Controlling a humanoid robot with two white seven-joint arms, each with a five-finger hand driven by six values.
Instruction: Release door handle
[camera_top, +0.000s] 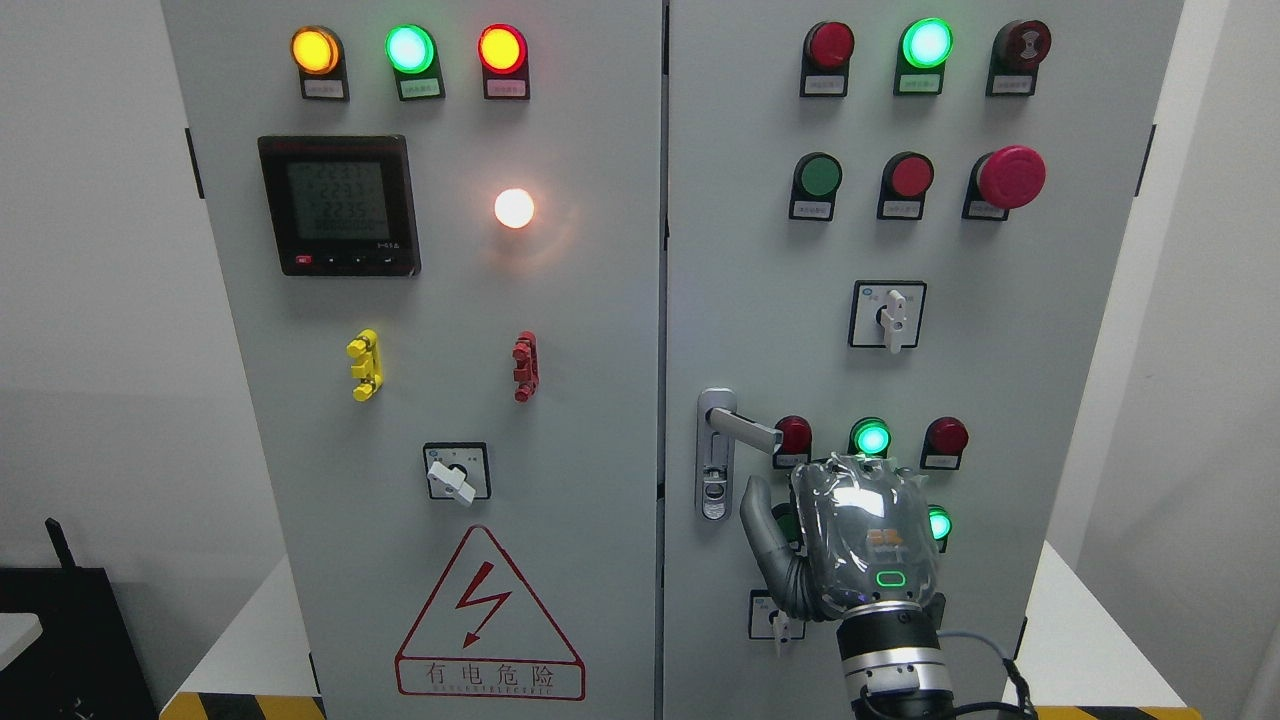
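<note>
Silver door handle (745, 428) sits low on the left edge of the right-hand cabinet door (760, 250), its lever pointing right and roughly level above the lock plate (714, 470). Right hand (850, 535) is just below and to the right of the lever tip, back of hand toward the camera, thumb angled up to the left. It grips nothing; the handle appears free, so the release looks complete or nearly so. How far the other fingers are uncurled cannot be told from behind. Left arm not in view.

Risk: the knuckles stand close against the lit green lamp (871, 438) and red lamps (794, 436) beside the handle. A careless withdrawal could press a button or catch the lever tip.
</note>
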